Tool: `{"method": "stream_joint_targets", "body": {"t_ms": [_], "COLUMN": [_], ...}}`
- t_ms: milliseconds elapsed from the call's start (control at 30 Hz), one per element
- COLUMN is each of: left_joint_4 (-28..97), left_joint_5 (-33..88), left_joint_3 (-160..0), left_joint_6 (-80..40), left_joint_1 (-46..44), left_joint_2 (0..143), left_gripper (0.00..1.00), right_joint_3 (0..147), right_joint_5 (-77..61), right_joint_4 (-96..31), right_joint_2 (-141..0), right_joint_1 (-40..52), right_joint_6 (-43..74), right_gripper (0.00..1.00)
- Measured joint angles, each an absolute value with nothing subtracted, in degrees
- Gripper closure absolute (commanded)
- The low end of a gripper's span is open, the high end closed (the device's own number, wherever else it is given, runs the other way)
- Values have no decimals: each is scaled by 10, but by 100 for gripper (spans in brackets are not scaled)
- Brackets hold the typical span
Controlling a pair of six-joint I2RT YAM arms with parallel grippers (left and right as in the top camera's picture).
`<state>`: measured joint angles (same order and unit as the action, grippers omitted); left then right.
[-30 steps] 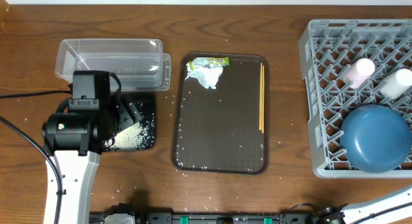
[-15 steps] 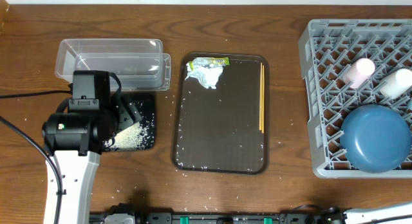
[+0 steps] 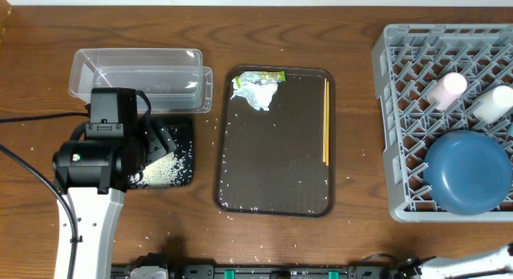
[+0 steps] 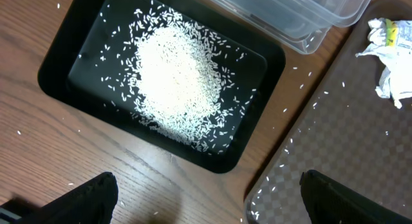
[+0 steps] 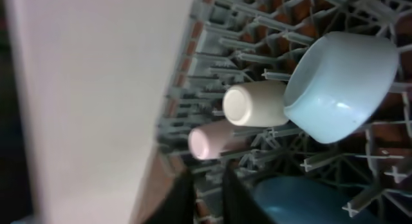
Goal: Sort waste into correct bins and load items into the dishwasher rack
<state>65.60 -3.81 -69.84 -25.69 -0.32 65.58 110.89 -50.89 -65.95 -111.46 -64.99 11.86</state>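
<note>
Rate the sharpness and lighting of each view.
Overhead: sharp, evenly lit, with mild highlights on the clear tub. Left wrist: crisp, with the rice bright against the black tray. Right wrist: soft throughout; a pale out-of-focus band fills the left side, and the white cup and pink cup look blurred.

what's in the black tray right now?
The tray holds a rice pile, loose grains around it. Overhead, the left arm hides its left part; the wrist view shows nothing else inside.
</note>
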Motion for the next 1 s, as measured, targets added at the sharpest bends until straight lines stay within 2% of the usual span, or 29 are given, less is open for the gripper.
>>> {"method": "stream_joint_targets", "body": {"t_ms": [67,300,500,633,733,1000], "left_joint_4": [656,656,656,656,656,656], "left_joint_5": [-38,-38,-38,-38,-38,-38], "left_joint_3": [-698,-698,-698,-698,-698,-698], "left_joint_6": [-257,-257,-257,-257,-257,-257], "left_joint_1": [-3,-3,-3,-3,-3,-3], "left_joint_2": [656,656,656,656,656,656], "left_gripper": [7,7,7,7,7,7], "right_joint_3": [1109,1109,1109,1109,1109,1108], "right_joint_5": [-445,-208,-16,58,89,95], "right_joint_4": [-641,-531,-517,-533,-553,-579], "right_joint_2": [-1111,-1139,-1167,-1178,-1185,-1197], "right_joint_1": [-606,-458,-388,-381,-389,-440], "right_joint_6": [130,161,165,166,166,166], "right_gripper": [99,96,91,92,97,99]}}
